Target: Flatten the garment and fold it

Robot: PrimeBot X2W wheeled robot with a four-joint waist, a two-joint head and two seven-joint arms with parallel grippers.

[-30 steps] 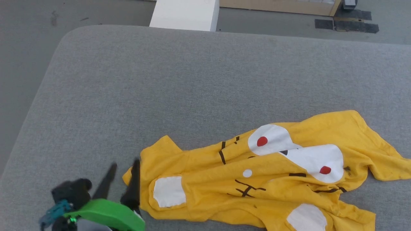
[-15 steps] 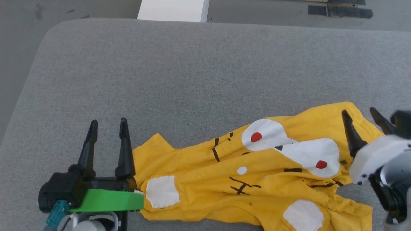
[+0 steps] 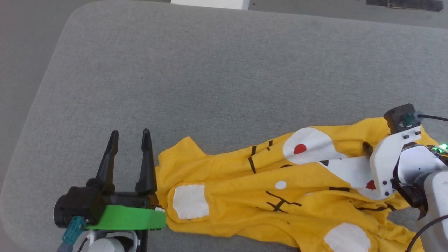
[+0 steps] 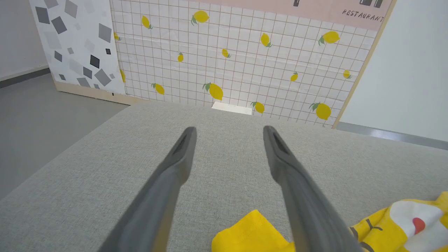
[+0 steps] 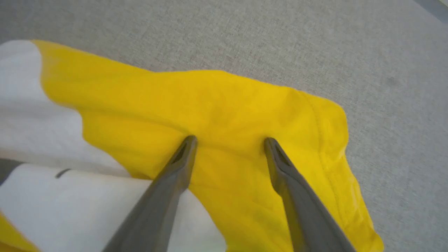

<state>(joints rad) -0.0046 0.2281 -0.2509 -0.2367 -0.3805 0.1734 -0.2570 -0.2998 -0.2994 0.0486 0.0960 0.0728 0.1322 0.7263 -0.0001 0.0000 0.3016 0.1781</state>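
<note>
Left fingers (image 3: 146, 161) wide apart, empty, right fingers (image 5: 175, 175) wide apart over one yellow garment (image 3: 238, 175), holding nothing.

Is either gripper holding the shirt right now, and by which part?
Nothing is held. The left gripper is open beside the garment; the right gripper is open, tips against its yellow cloth near a corner, not pinching.

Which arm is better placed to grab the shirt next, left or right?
Probably right. The right gripper is open, both tips on the garment near its yellow corner. The left gripper, also open, sits beside the sleeve over the grey surface.
</note>
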